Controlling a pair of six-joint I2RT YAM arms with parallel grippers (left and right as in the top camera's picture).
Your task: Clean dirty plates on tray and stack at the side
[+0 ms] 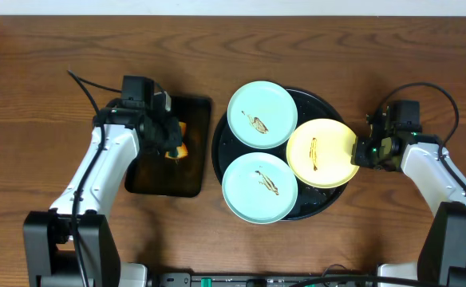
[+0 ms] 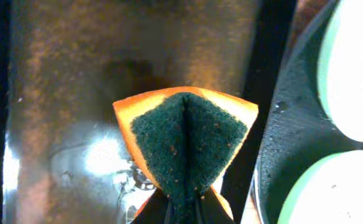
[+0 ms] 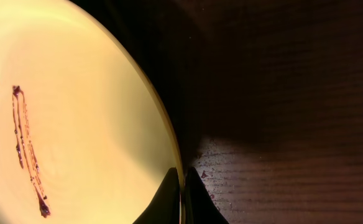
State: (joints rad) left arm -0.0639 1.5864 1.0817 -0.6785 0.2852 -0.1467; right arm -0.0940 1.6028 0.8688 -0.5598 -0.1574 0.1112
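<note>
**A:** Where do your 3 plates stand?

**B:** All 3 lie on the round black tray [image 1: 219, 150] in the middle of the tabletop [image 1: 41, 80]. The far mint plate [image 1: 257, 114] is at its far side, the near mint plate [image 1: 259, 187] at its near side, and the yellow plate [image 1: 322, 153] on the right. Each has a brown smear.

**A:** And your right fingers [image 3: 164, 198]?

**B:** They're clenched on the yellow plate's right rim, 1 finger on each face of it, with bare wood just beside.

**A:** Your left fingers [image 2: 151, 214]?

**B:** They pinch a folded sponge [image 2: 188, 143], its green face outward and its edges orange. It's over the wet rectangular tray [image 1: 149, 179], left of the round one.
</note>
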